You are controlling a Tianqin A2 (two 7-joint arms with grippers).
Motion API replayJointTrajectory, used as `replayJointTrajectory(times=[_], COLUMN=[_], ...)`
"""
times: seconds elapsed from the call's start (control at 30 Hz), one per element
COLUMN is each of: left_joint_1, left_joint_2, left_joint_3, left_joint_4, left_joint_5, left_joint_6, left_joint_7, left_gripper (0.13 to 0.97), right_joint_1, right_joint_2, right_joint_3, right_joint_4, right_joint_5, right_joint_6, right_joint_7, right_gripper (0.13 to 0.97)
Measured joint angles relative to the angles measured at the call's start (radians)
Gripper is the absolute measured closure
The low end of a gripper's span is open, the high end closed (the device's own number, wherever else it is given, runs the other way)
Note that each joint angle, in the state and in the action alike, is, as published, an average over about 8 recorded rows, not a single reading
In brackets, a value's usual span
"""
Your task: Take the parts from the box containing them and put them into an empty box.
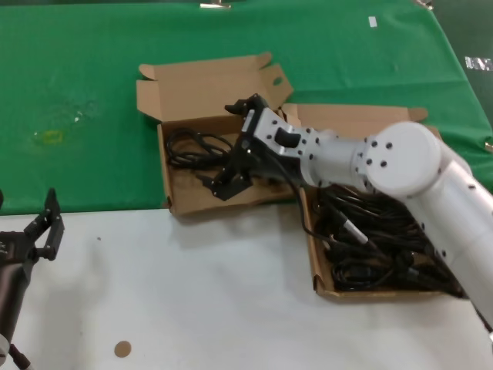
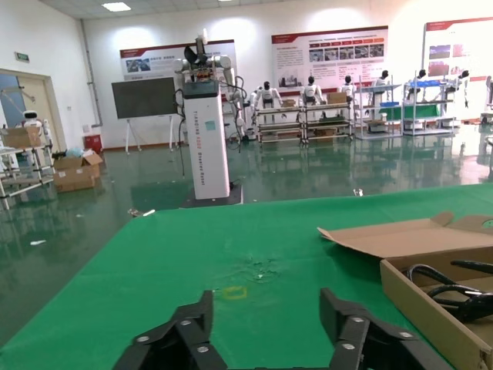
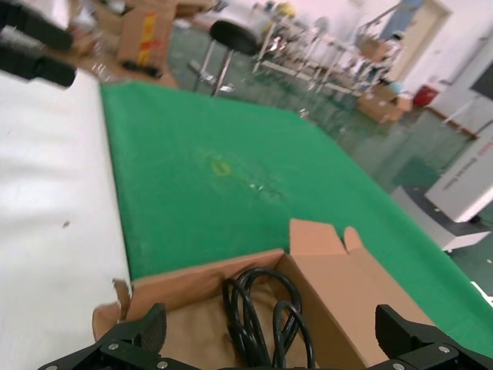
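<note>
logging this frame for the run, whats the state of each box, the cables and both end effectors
left box: lid open, one coiled cable inside
right box: open, holds a tangled pile of black cables
right end effector: open, empty, over the left box
left end effector: open, empty, parked over the white table, away from both boxes

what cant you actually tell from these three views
- Head view: the right gripper sits over the left box, hiding whatever is under its fingers.
- Head view: the right arm covers much of the right box, so its cables cannot be counted.
- Right wrist view: the frame's edge cuts off the fingers and the cable coil.
- Left wrist view: the box wall hides most of the contents.
</note>
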Motion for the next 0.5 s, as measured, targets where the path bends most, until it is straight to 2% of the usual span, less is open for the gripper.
replayJointTrajectory(times=[0.17,0.2,0.47,0.5], left_joint_1=[0.0,0.0,0.0,0.0], left_joint_2=[0.0,0.0,0.0,0.0], left_joint_3=[0.0,0.0,0.0,0.0], left_joint_4=[0.0,0.0,0.0,0.0], left_joint_5=[0.0,0.0,0.0,0.0], left_joint_6=[0.0,0.0,0.0,0.0], left_joint_7=[0.0,0.0,0.0,0.0], left_gripper=[0.6,0.6,0.38,0.38], right_joint_1=[-0.077,-0.093,-0.214,-0.23], right_joint_2=[0.007,0.008,0.019,0.02], right_joint_3=[0.041,0.049,0.113,0.121], right_joint_4=[0.055,0.066,0.152,0.162], right_joint_5=[0.049,0.059,0.136,0.146], right_joint_6=[0.058,0.07,0.16,0.172], right_joint_7=[-0.011,-0.013,-0.029,-0.031], right_gripper=[0.147,0.144,0.129,0.129])
